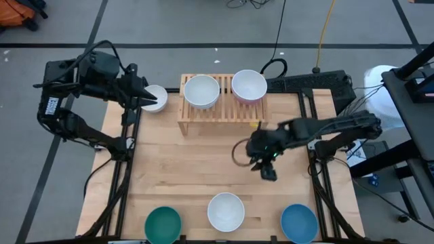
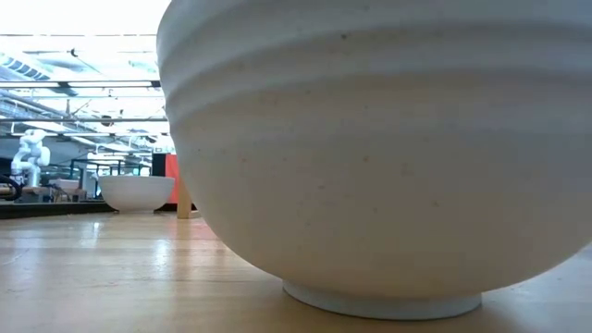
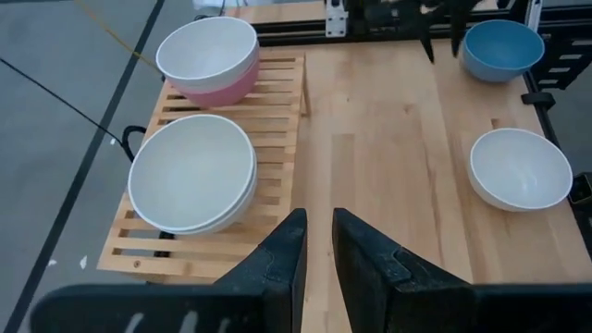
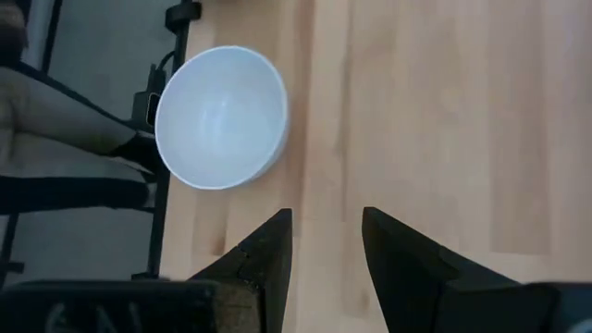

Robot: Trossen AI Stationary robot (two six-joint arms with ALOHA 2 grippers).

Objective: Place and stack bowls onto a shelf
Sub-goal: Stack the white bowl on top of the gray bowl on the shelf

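High view: the left gripper (image 1: 144, 95) hangs over the table's (image 1: 196, 173) 10 o'clock corner, its tips well above a white bowl (image 1: 154, 98) beside the shelf (image 1: 220, 112). It does not touch that bowl. The shelf sits at 12 o'clock and carries two stacks: a white stack (image 1: 201, 91) on its left end, and a white bowl nested in a pink bowl (image 1: 249, 87) to the right. The right gripper (image 1: 264, 166) hovers over bare wood at about 3 o'clock of the table's centre, holding nothing. Along the 6 o'clock edge stand a teal bowl (image 1: 163, 224), a second white bowl (image 1: 226, 211) and a blue bowl (image 1: 299, 223).

Low view: a white bowl's ribbed wall fills most of the frame; a farther white bowl (image 2: 136, 192) stands at 9 o'clock.

Left wrist view: the fingers (image 3: 277, 268) stand slightly apart with nothing between them, over wood next to the shelf; both stacks, the blue bowl and one white bowl show.

Right wrist view: the fingers (image 4: 264, 254) are spread wide and empty, with a white bowl ahead near the table's edge.
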